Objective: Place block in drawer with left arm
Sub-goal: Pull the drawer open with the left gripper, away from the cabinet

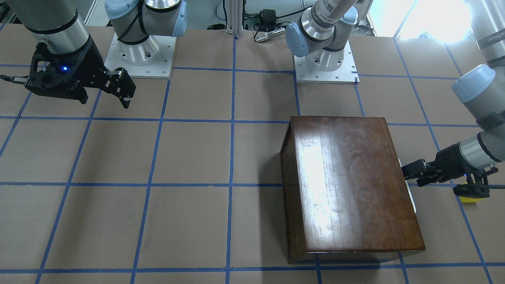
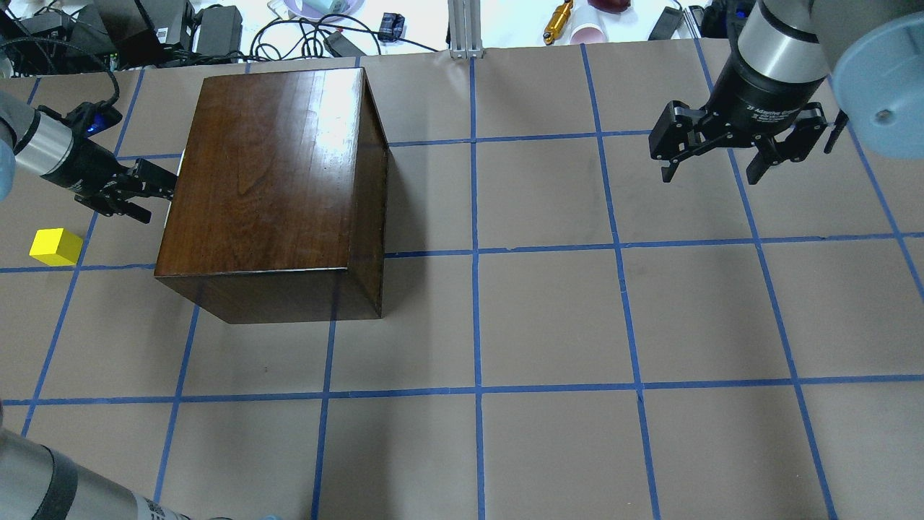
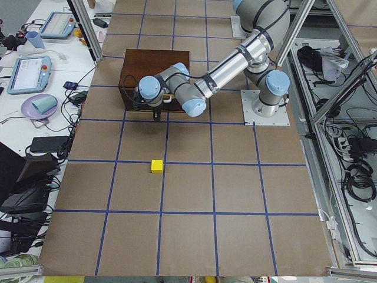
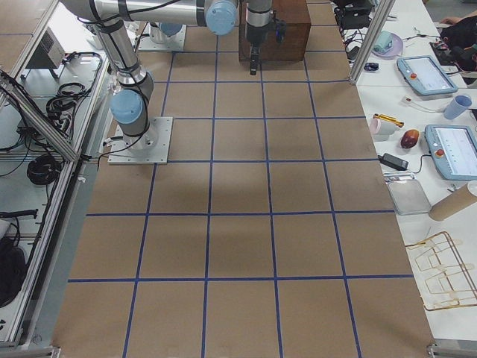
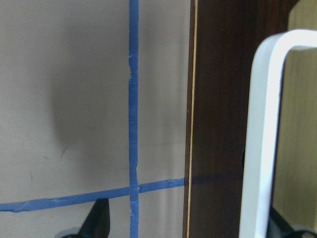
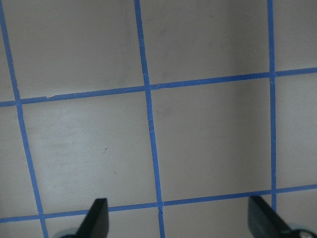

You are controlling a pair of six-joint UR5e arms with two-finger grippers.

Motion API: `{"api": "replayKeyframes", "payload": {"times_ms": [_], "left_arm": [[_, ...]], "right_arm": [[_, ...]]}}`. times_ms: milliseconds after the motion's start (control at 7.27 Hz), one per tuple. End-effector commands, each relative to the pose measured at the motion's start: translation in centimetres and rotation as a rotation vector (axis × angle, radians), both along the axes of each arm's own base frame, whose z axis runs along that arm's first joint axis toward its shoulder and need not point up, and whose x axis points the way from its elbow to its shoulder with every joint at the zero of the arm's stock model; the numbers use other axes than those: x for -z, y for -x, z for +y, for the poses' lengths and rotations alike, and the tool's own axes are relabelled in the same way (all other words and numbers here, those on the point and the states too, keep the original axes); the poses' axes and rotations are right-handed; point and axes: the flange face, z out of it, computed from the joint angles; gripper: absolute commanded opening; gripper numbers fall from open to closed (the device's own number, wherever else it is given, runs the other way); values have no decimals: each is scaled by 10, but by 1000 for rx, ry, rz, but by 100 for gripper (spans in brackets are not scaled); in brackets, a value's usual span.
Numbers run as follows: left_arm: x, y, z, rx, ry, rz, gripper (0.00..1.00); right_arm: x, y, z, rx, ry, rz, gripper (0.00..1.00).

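The yellow block [image 2: 55, 246] lies on the table left of the dark-brown wooden box [image 2: 274, 173], apart from it; it also shows in the exterior left view [image 3: 156, 166] and half hidden under the left wrist in the front view [image 1: 469, 198]. The drawer's dark front panel [image 5: 213, 124] and white handle [image 5: 262, 139] fill the right part of the left wrist view. My left gripper [image 2: 148, 193] is open at that face of the box, its fingers either side of the handle [image 1: 412, 202]. My right gripper [image 2: 711, 170] is open and empty, high over bare table.
The box stands on the left half of the table near its far edge. Cables, power supplies and small items [image 2: 216, 29] lie beyond that edge. Blue tape lines [image 2: 474, 253] grid the brown table top. The arm bases [image 1: 325, 67] stand at the robot's side.
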Motion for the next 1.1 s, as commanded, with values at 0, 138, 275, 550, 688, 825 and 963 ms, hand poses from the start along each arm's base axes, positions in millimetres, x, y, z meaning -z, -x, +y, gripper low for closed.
{"api": "replayKeyframes", "payload": {"times_ms": [0, 138, 275, 550, 688, 825, 963], "left_arm": [[-6, -4, 2, 8, -13, -51, 99], [-8, -5, 2, 11, -9, -53, 99], [-10, -8, 3, 9, -5, -54, 99], [-10, -17, 7, 19, -35, -115, 99], [-10, -18, 7, 19, -34, -117, 99], [-10, -20, 8, 16, -35, -118, 99], [-11, -32, 12, 12, -29, -117, 99]], "right_arm": [[0, 0, 0, 0, 0, 0, 100], [0, 0, 0, 0, 0, 0, 100], [0, 0, 0, 0, 0, 1, 100], [0, 0, 0, 0, 0, 0, 100], [0, 0, 0, 0, 0, 0, 100], [0, 0, 0, 0, 0, 0, 100], [0, 0, 0, 0, 0, 0, 100]]}}
